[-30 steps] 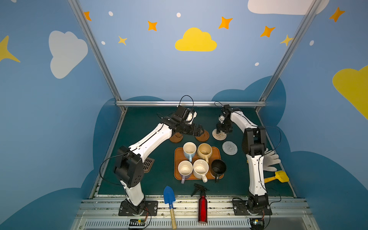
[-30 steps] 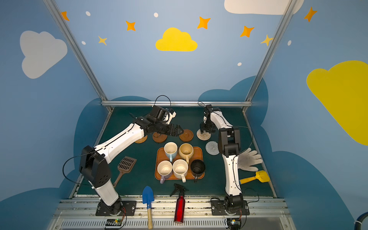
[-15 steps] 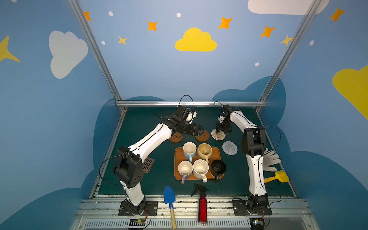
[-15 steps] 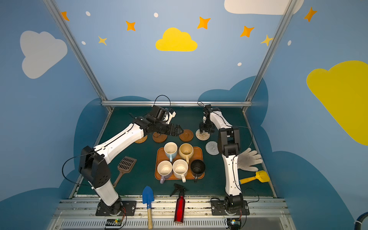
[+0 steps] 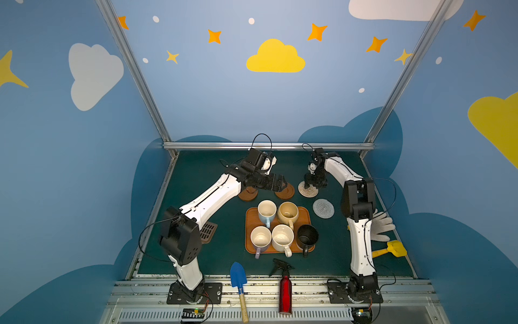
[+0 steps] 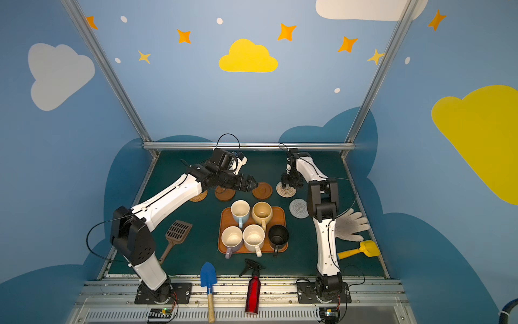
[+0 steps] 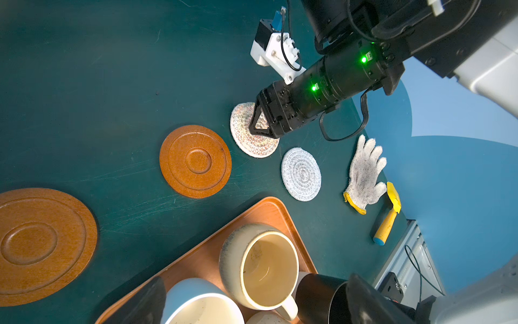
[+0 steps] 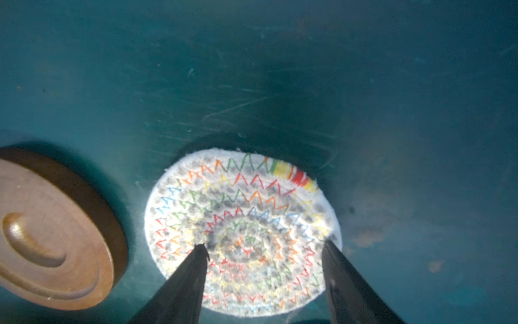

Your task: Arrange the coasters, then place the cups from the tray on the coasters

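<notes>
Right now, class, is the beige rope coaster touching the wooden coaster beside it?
Apart. The right wrist view shows a strip of green table between the beige rope coaster and the wooden coaster.

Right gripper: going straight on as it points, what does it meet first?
The beige coaster: the right gripper points down at it, open jaws over its top. Whether the tips touch it is unclear.

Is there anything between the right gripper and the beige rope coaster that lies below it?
Nothing visible does. In the right wrist view the right gripper has its jaws open directly over the beige rope coaster, both tips above its surface. The nearest wooden coaster lies beside it, apart, and out of the way.
</notes>
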